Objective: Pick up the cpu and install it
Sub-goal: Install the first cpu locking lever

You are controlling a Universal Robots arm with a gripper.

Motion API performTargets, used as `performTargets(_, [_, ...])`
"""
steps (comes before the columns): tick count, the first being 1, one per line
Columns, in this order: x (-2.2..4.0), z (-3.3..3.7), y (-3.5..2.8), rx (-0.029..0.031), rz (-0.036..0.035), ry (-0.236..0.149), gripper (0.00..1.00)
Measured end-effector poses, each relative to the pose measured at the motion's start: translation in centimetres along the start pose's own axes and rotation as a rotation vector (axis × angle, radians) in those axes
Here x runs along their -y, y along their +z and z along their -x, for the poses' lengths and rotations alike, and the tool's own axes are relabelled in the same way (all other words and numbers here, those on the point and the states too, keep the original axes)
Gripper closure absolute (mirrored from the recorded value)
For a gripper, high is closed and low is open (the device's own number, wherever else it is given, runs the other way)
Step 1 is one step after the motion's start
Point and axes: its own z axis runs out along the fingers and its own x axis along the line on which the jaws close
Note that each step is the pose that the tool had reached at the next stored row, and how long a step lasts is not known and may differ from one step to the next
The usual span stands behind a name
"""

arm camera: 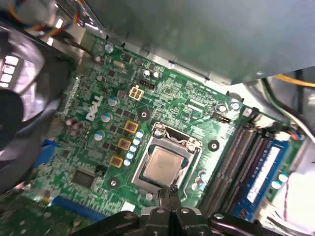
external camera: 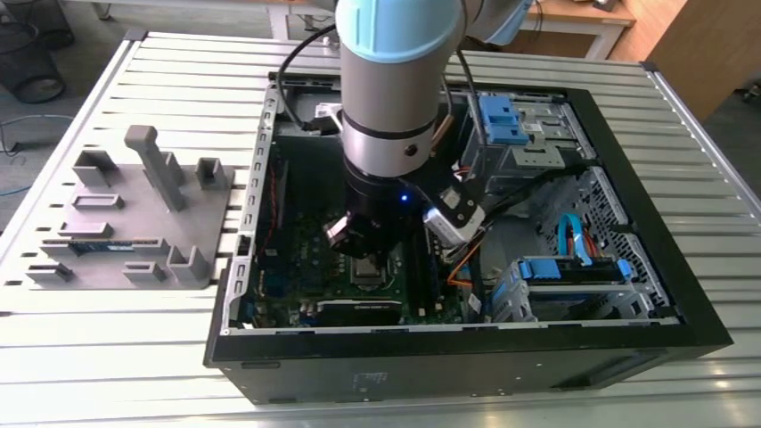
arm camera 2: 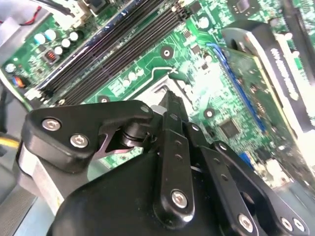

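An open computer case (external camera: 666, 294) lies beside a grey fixture tray (external camera: 119, 223) (on a slatted table (external camera: 95, 357)).

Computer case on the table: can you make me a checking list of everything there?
Surface: slatted metal table, with the open computer case on it.
Job's things: cpu lies flat inside the socket frame.
Clutter: grey holder tray beside the case.
Grippers: tool shut, empty, over the socket frame's edge.
Cables: orange cable and blue cable inside the case.
Surroundings: black bin on the floor.
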Motion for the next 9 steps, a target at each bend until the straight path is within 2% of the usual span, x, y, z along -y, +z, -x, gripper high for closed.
performTargets(2, [0.04,0.01,-0.63,-0.0001,-0.0002,0.0,0.89])
performTargets(3, [0.04,0.0,-0.72,0.0003,-0.0002,0.0,0.89])
performTargets(9, [0.04,0.0,-0.72,0.0012,-0.0004,0.0,0.89])
